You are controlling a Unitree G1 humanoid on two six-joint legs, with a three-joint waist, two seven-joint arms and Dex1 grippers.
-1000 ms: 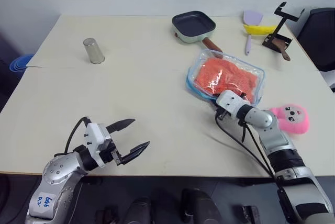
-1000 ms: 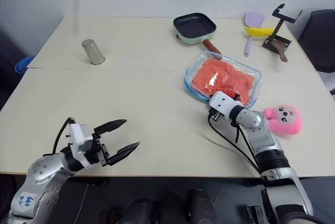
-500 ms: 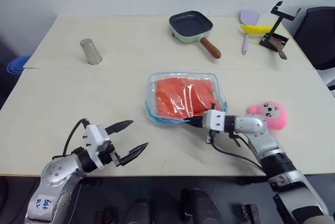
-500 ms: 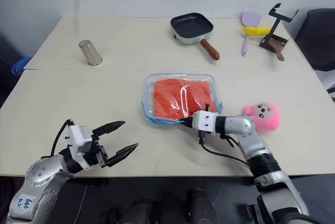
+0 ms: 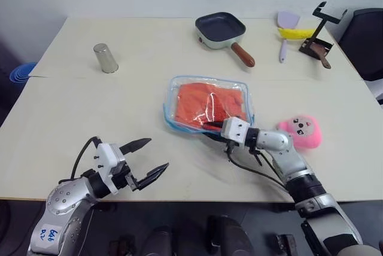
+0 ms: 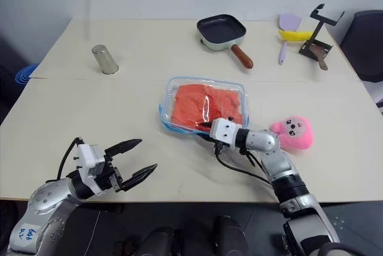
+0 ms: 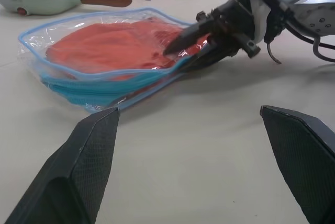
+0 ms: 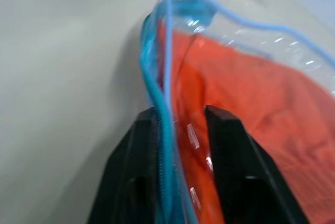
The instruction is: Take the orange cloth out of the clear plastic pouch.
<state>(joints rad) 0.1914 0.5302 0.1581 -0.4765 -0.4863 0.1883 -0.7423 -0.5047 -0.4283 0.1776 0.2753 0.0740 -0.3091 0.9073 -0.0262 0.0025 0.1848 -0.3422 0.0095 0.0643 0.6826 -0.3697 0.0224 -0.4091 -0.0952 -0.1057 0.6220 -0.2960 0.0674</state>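
The clear plastic pouch [image 5: 206,104] lies flat mid-table, on the near side of the frying pan [image 5: 222,31], with the orange cloth [image 5: 210,103] still inside it. The right gripper [image 5: 214,128] is at the pouch's near edge, pointing into it; in the right wrist view its two fingers straddle the blue-trimmed rim with a narrow gap, so I judge it to be pinching the pouch there. The left gripper [image 5: 145,160] hangs spread wide and empty, well apart from the pouch on the side away from the pan. The pouch's long axis runs crosswise to the pan's handle. The right arm is clearly nearer; the left must travel toward the pouch to help.
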